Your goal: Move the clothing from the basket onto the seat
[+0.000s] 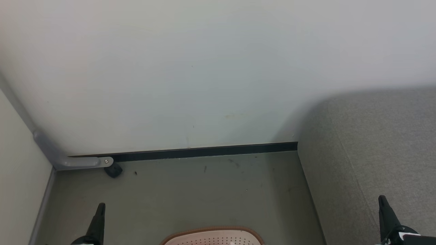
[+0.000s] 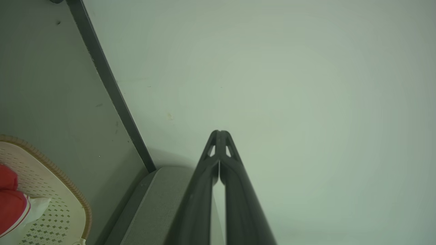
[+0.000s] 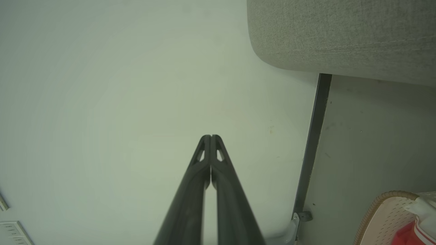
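Smooth pale wall [image 1: 204, 68] stands ahead of both claws, with a thin dark strip [image 1: 204, 151] along its bottom and a flat, dull grey-green floor [image 1: 204, 190] below it. The left claw [image 2: 219, 132] is shut tight: its two long dark fingers meet at the tips and hold nothing. The right claw [image 3: 210, 136] is shut the same way, tips pressed together, with nothing in it. Between the two claws, low on the floor, sits the basket [image 1: 190, 235]. It is round and cream, made of plastic with rows of small holes, and it has a brown rim that looks woven. The clothing [image 2: 10, 204] lies inside the basket, off to the side of the left claw. It is soft red cloth with a white stripe, and some white cloth lies next to it. The seat [image 1: 374, 143] is a big grey cushion with rough fabric, a round corner and a stitched line, and the right claw hangs in front of it. Ahead of the left claw, in the corner, a bent grey bar [image 1: 68, 162] runs down to the floor, with a small black knob [image 1: 113, 170] at its end.
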Robot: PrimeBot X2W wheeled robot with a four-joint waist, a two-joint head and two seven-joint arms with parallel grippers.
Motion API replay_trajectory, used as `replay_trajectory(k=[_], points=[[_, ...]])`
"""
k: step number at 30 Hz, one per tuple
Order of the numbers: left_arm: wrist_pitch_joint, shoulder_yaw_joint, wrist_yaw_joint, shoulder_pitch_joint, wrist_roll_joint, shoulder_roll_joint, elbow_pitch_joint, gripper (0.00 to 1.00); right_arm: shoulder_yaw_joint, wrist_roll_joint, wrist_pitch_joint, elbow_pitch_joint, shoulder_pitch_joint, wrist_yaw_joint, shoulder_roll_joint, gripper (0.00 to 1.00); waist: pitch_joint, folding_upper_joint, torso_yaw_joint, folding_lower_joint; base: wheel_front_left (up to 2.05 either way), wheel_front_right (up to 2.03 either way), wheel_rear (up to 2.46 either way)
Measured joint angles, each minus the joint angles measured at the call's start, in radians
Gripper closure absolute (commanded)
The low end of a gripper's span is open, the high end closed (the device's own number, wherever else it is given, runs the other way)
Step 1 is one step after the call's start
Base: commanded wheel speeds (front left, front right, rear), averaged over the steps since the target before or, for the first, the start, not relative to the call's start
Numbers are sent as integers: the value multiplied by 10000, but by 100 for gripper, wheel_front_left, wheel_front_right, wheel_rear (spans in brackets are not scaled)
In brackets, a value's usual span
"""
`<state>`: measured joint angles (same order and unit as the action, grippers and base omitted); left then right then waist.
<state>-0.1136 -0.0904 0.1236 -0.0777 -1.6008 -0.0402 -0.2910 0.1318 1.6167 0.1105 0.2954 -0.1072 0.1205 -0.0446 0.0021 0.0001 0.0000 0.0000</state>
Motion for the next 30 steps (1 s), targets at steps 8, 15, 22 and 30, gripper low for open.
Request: replay_trajectory(k=[8,15,22,30], points=[[0,0,0,0,0,0,0,100,0,0,0,0,0,0,0,100,0,0,0,0,0,0,0],[0,0,0,0,0,0,0,100,0,0,0,0,0,0,0,100,0,0,0,0,0,0,0],[0,0,0,0,0,0,0,100,2,0,0,0,0,0,0,100,0,-1,0,0,0,0,0],[48,54,-13,367,2,96,-349,0,-75,8,-33,337,310,-17,130,0,1,0,1,0,0,0,0]])
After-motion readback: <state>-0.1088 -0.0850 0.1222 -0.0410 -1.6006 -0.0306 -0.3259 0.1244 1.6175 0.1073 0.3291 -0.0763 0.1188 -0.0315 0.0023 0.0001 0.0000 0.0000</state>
